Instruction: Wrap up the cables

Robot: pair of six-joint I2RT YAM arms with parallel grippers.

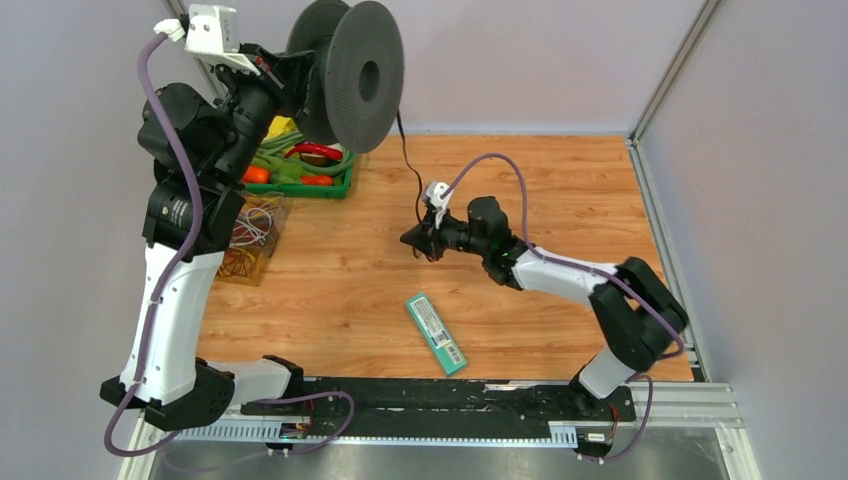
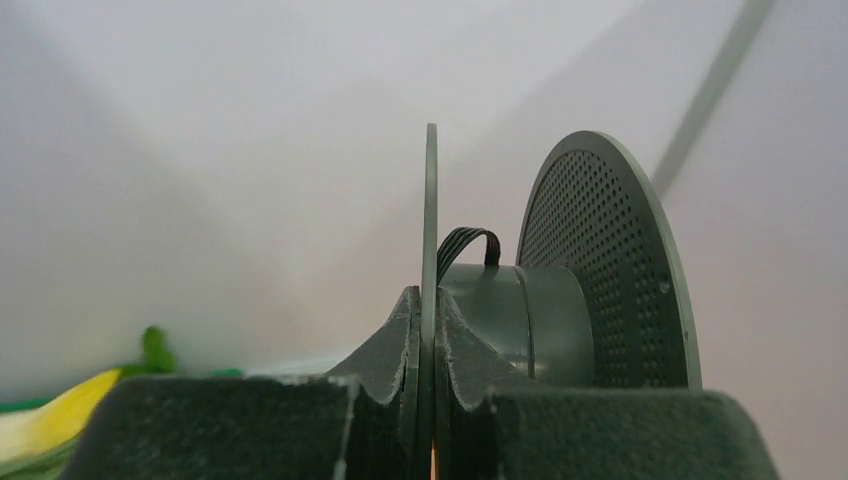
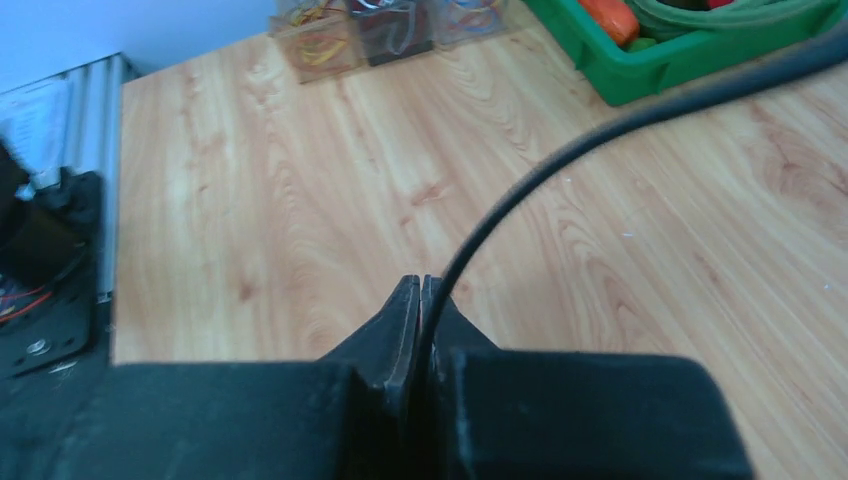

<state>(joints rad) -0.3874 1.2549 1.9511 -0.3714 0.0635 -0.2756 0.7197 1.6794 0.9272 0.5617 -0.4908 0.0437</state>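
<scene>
Pale grey walls box in a light wooden tabletop, and both arms work above it. At the upper left of the overhead view the left gripper is pinched tight on the thin near flange of a dark grey round plastic spool with perforated discs. It holds the spool high off the table with the axle roughly level, likely so the hub stays free to take turns. A few loops of the thin black flexible cable lie over the hub, between the two flanges. Below the spool sit a green plastic tray of vegetables and, lower in the frame, a clear box of yellowish wires, both apart from the work. From the spool the cable drops to mid-frame, where the right gripper is closed on it, fingers meeting around the strand — a hold that seems meant to keep the line taut and steer it. Lower centre, a flat teal rectangular packet lies on the wood. How much cable trails past the right gripper I cannot tell
</scene>
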